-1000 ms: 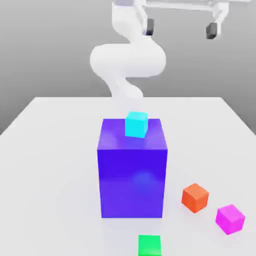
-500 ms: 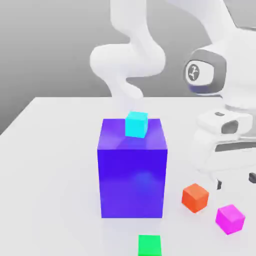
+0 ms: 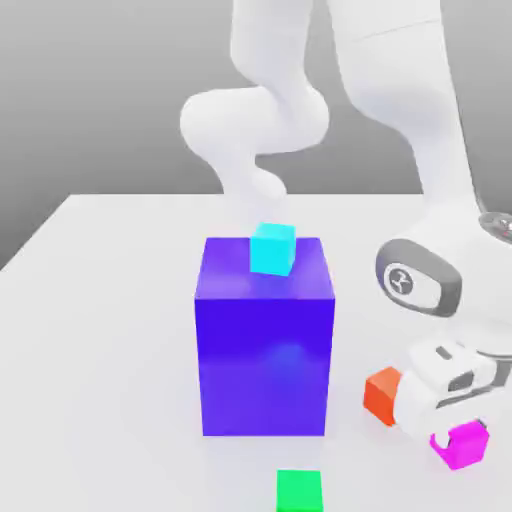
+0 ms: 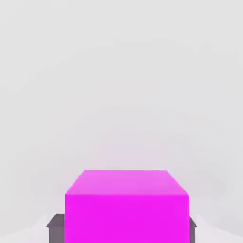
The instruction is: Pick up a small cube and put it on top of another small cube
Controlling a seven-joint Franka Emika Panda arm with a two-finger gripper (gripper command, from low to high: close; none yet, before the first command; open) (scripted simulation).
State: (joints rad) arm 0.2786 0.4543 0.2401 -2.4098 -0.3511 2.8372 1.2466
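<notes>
A small magenta cube [image 3: 466,446] sits on the white table at the exterior view's front right. My gripper [image 3: 458,443] has come down over it and is shut on it. In the hand view the magenta cube [image 4: 126,206] sits between my gripper [image 4: 123,228], with a dark fingertip [image 4: 55,227] pressed against each of two opposite sides. A small orange cube [image 3: 380,393] lies just beside the hand, partly hidden by it. At the front edge lies a small green cube [image 3: 299,491]. A small cyan cube [image 3: 273,248] rests on top of the tall blue block [image 3: 265,350].
The tall blue block stands mid-table, to the exterior view's left of my hand. The arm's white links [image 3: 420,150] rise above and behind the gripper. White table surface [image 3: 100,350] stretches to the exterior view's left.
The arm swung down from high above the table to the magenta cube. The fingers, open before, have shut on that cube. No cube has shifted.
</notes>
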